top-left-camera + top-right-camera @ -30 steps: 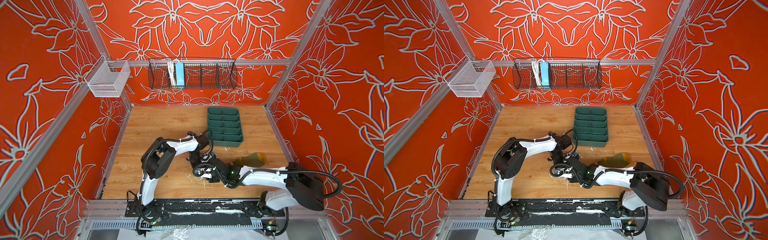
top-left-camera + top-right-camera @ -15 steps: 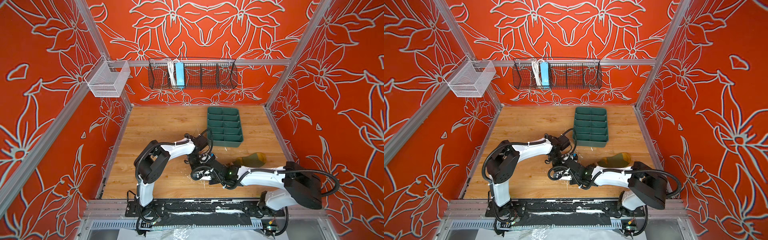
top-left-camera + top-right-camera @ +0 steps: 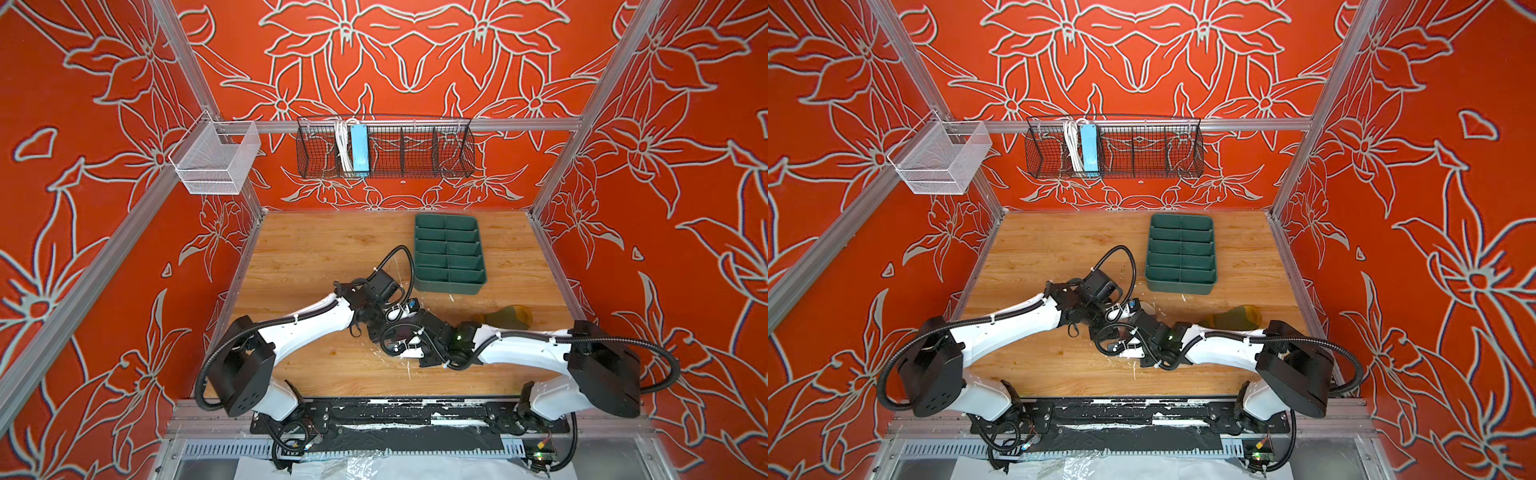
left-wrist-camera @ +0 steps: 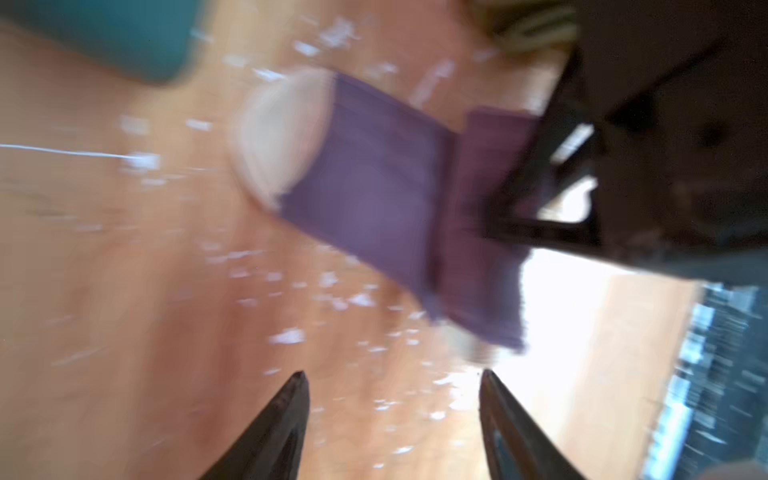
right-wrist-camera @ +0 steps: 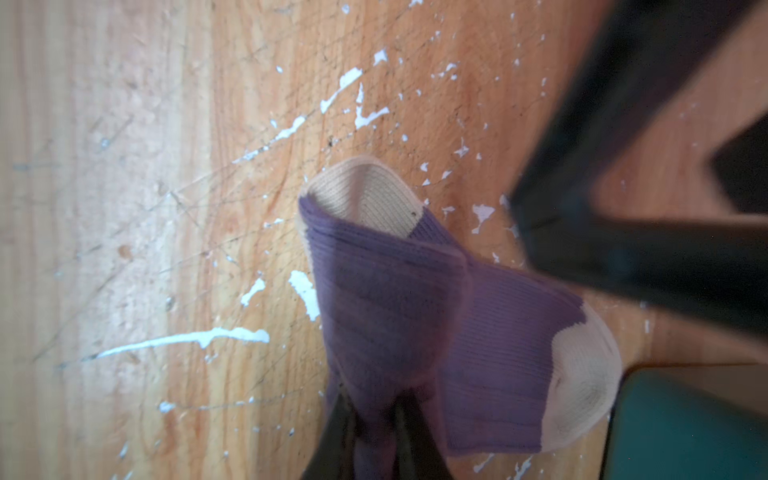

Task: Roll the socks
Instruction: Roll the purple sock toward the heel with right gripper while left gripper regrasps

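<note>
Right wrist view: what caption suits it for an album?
Folded purple sock pinched in the right jaws over a paint-flecked wooden table.

The view is blurred. The left gripper (image 4: 391,374) has its two dark fingertips (image 4: 291,409) apart with only bare wooden table (image 4: 124,291), flecked with white, between them. Taking straight ahead of those tips as twelve o'clock, the purple sock (image 4: 374,187) lies on the wood at twelve, its cream toe (image 4: 278,133) pointing towards eleven. Towards one o'clock the sock's folded end meets a dark finger of the right gripper (image 4: 505,216), whose body fills two o'clock. A teal-green tray (image 4: 124,37) sits far off at eleven. A striped olive sock (image 4: 528,25) lies beyond at one.
</note>
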Robot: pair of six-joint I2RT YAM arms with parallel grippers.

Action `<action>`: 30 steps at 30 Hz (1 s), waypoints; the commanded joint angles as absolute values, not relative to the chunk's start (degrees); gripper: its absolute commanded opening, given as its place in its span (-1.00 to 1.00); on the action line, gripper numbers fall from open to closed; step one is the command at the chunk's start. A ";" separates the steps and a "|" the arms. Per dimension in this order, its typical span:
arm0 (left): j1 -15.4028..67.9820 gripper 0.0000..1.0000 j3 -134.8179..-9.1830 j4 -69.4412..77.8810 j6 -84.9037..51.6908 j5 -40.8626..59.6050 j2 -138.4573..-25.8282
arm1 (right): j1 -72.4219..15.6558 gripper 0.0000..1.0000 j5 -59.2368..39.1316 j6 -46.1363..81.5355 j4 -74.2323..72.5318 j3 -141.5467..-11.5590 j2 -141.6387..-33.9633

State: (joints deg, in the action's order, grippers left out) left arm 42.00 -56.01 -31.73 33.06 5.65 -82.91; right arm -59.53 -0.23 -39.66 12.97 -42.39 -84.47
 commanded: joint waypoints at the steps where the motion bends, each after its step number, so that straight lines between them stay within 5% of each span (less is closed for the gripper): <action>1: 42.01 0.30 -51.45 -21.33 33.83 -4.25 -75.36 | -58.14 -1.00 -7.68 -41.17 24.11 -44.92 -86.59; 7: 41.68 0.48 -43.90 -12.06 38.56 -13.97 -58.54 | -54.08 -1.00 -14.88 -42.92 33.29 -52.47 -90.66; 14: 41.64 0.51 -45.68 -23.66 53.01 -0.32 -44.99 | -48.65 -1.00 -24.09 -44.18 48.20 -64.04 -100.09; 20: 42.63 0.48 -46.38 -26.45 60.56 6.26 -43.81 | -45.47 -1.00 -27.36 -45.98 54.34 -70.51 -106.55; 30: 54.13 0.43 -41.63 -19.48 63.60 -3.13 -45.62 | -41.80 -1.00 -29.07 -48.41 55.63 -73.78 -108.38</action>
State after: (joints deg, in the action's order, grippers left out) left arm 50.63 -43.51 -22.92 61.19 0.12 -44.27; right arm -42.76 -27.55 -46.19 51.72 -72.82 -107.15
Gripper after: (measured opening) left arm 0.718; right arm 0.146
